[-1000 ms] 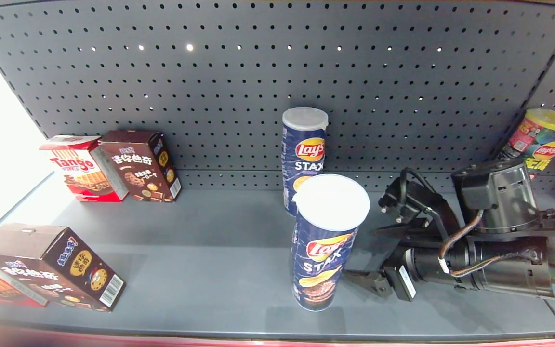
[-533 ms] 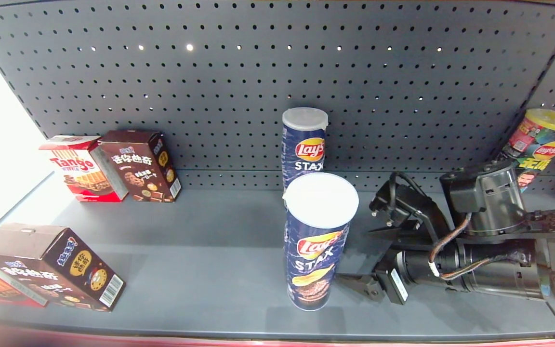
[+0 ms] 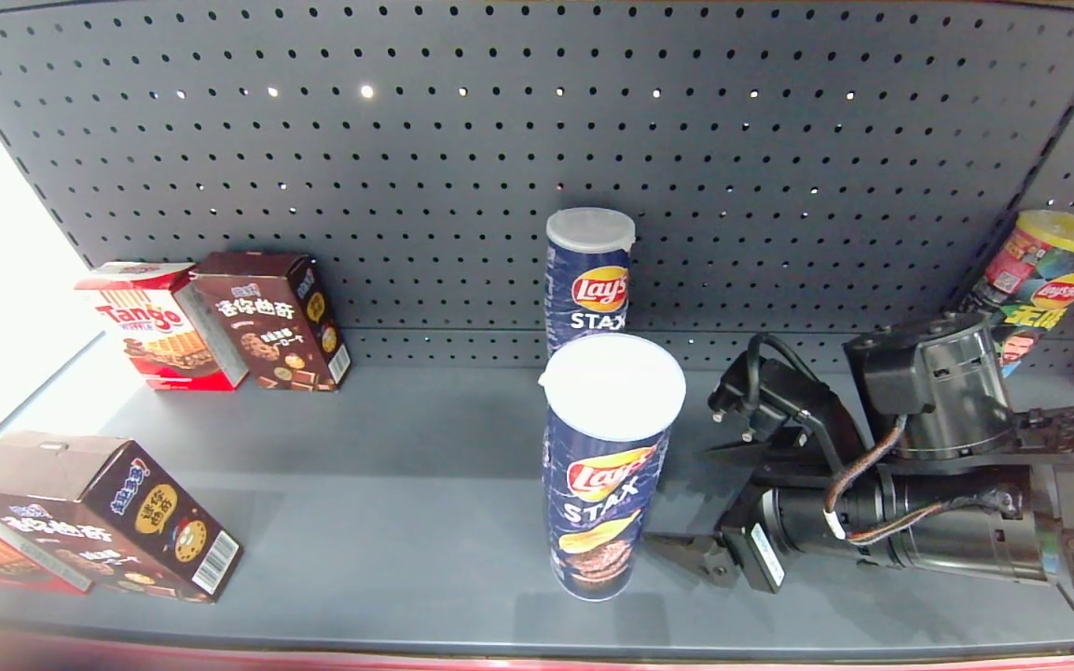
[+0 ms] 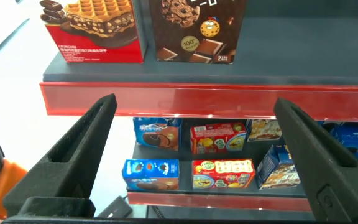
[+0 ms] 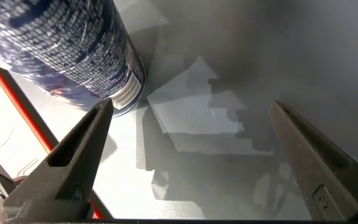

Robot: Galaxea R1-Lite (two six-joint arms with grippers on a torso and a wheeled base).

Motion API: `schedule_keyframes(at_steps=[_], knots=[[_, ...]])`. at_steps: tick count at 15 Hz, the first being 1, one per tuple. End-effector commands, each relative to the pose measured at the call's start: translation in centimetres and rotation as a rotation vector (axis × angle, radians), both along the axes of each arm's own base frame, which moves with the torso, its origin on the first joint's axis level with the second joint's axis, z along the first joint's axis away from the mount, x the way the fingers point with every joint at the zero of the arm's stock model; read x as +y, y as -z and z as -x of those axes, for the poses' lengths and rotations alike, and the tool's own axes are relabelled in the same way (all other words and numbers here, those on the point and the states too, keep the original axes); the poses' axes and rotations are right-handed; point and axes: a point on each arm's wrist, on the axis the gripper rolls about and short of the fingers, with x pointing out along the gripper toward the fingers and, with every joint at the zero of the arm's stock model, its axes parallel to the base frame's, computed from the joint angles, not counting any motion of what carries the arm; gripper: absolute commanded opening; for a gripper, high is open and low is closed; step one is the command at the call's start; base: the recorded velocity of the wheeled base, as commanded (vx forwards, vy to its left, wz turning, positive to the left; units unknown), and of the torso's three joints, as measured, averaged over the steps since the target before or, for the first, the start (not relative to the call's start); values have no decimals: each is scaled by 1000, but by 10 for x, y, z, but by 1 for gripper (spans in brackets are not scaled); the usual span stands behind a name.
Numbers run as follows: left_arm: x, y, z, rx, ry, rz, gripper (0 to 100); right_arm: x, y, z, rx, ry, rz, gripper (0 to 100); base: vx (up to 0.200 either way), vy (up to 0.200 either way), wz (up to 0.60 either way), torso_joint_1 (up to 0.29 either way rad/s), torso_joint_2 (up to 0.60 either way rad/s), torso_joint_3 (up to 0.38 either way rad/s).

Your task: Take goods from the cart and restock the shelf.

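Head view: right tool [image 3: 677,496] wide, empty, just beside front can [image 3: 604,485]. A sideways swing could tip it off the shelf [image 3: 388,485].

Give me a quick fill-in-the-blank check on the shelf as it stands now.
The right pincer is ___, holding nothing. The front chip can stands ___ on the shelf. Behind it stands a second can, making ___ blue cans mid-shelf. The wafer box beside the brown box is coloured ___.
Missing: open; upright; two; red.
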Motion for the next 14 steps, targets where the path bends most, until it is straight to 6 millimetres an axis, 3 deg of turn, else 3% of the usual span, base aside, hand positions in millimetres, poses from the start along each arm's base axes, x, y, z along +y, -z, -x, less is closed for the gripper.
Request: schedule_keyframes(at_steps=[1, 4, 6, 10, 14], knots=[[0, 0, 0, 0, 0, 0, 100, 1, 0, 0, -1, -3, 0, 100, 0, 0, 0, 0, 0, 0], [0, 0, 0, 0, 0, 0, 100, 1, 0, -1, -4, -1, -3, 100, 0, 0, 0, 0, 0, 0], [0, 0, 0, 0, 0, 0, 100, -4, -10, -1, -42, 14, -35, 100, 0, 0, 0, 0, 0, 0], [0, 0, 0, 0, 0, -1, 100, -42, -61, 14, -203, 128, -153, 100, 0, 0, 0, 0, 0, 0], [0, 0, 0, -1, 0, -1, 100, -77, -94, 45, -324, 204, -252, 100, 0, 0, 0, 0, 0, 0]])
